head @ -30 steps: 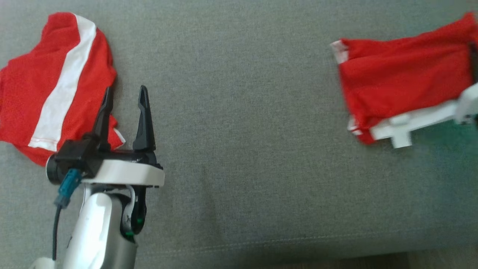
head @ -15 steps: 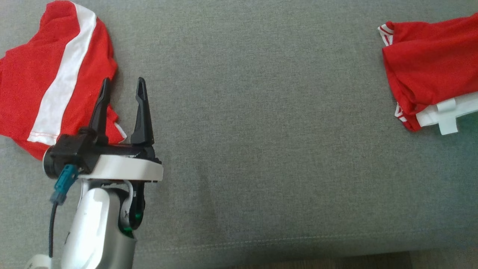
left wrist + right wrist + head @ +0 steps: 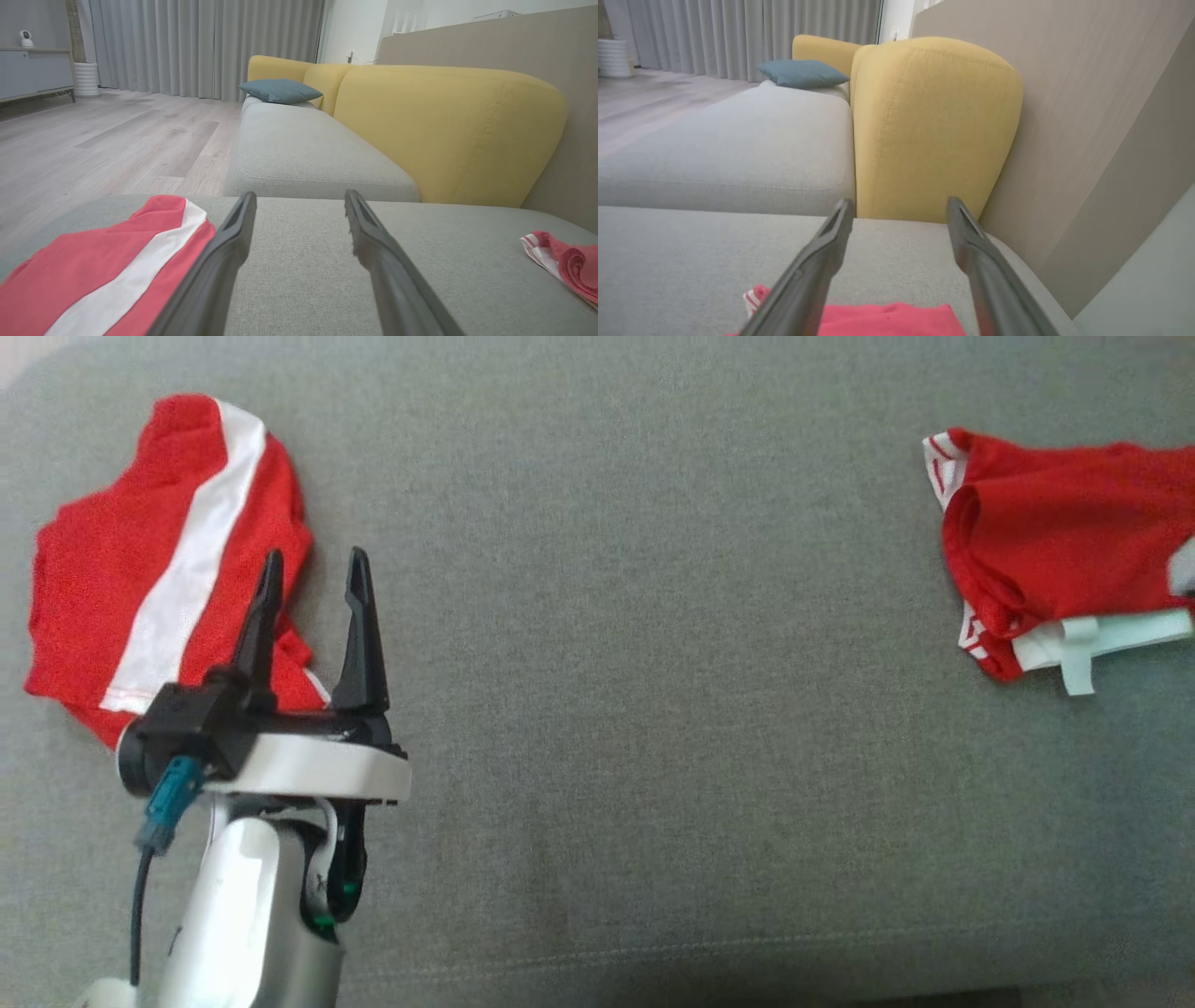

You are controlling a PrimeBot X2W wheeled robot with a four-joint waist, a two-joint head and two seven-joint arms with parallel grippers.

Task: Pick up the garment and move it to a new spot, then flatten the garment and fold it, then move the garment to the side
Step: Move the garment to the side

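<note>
My R gripper [image 3: 899, 204] is now standing spread, nothing in it; a sec ago it was clamped. Folded garment [image 3: 1055, 546] is lying freed just under its fingers. L gripper [image 3: 315, 560] is hanging agape beside striped cloth [image 3: 168, 569]. Move-aside step prob. finishing.

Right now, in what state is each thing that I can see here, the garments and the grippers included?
Striped garment: rumpled, lying on the seat, not held.
Right garment: folded, lying on the seat, not held.
Left gripper: jaws open, empty.
Right gripper: jaws open, empty.
Curtains: drawn shut.
</note>
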